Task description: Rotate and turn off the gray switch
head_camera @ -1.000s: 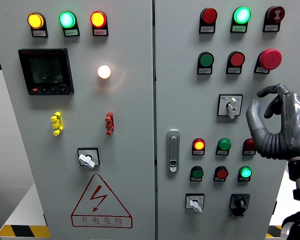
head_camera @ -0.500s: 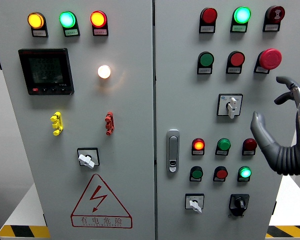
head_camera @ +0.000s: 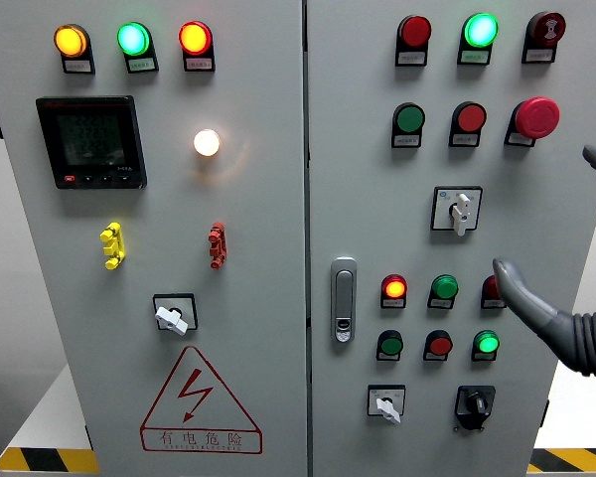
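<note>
The gray rotary switch [head_camera: 460, 211] sits on the right cabinet door in a square plate, its pale handle pointing straight down. My right hand [head_camera: 548, 221] is at the picture's right edge, to the right of the switch and clear of it. Its fingers are spread and hold nothing. The dark thumb [head_camera: 521, 296] reaches in front of the red lamp in the row below the switch, and one fingertip [head_camera: 594, 157] shows higher up at the edge. The rest of the hand is cut off by the frame. My left arm is out of view.
Two similar pale-handled switches sit at the lower left door [head_camera: 173, 316] and lower right door [head_camera: 386, 404], beside a black knob [head_camera: 474, 402]. A red mushroom button [head_camera: 536, 117] is above my hand. A door handle [head_camera: 345, 298] and a meter [head_camera: 90, 141] are further left.
My right hand went from curled fingers beside the gray switch to spread fingers, and has drawn away to the right until it is partly out of frame. The switch handle looks unchanged.
</note>
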Controlling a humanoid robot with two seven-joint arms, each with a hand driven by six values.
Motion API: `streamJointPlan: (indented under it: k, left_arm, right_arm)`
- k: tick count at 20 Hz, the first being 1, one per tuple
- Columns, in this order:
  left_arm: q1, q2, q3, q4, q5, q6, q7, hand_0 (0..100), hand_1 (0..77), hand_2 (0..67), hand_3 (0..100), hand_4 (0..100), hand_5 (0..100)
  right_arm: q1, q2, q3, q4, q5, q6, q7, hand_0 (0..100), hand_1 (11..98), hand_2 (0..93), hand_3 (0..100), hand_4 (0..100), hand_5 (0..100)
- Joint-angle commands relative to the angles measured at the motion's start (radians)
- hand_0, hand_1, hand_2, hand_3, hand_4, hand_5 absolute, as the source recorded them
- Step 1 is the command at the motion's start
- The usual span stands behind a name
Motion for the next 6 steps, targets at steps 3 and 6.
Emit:
streamJointPlan:
  k: [3, 6]
  left_arm:
    - [0.0, 0.0, 0.0, 0.0, 0.0, 0.0, 0.0, 85, 0.0, 13.4, 19, 8, 11]
    - [0.0, 0.0, 0.0, 0.0, 0.0, 0.0, 0.0, 85, 0.0, 13.4, 19, 8, 11]
  right_arm:
    - [-0.005, 0.0011, -0.002, 0.021, 0.0, 0.001, 0.003, 0, 36.1, 9.5, 14, 8, 20]
    - [-0.006, 0.0026, -0.004, 0.028, -0.007, -0.001, 0.011, 0, 36.2, 9.3, 14, 8, 20]
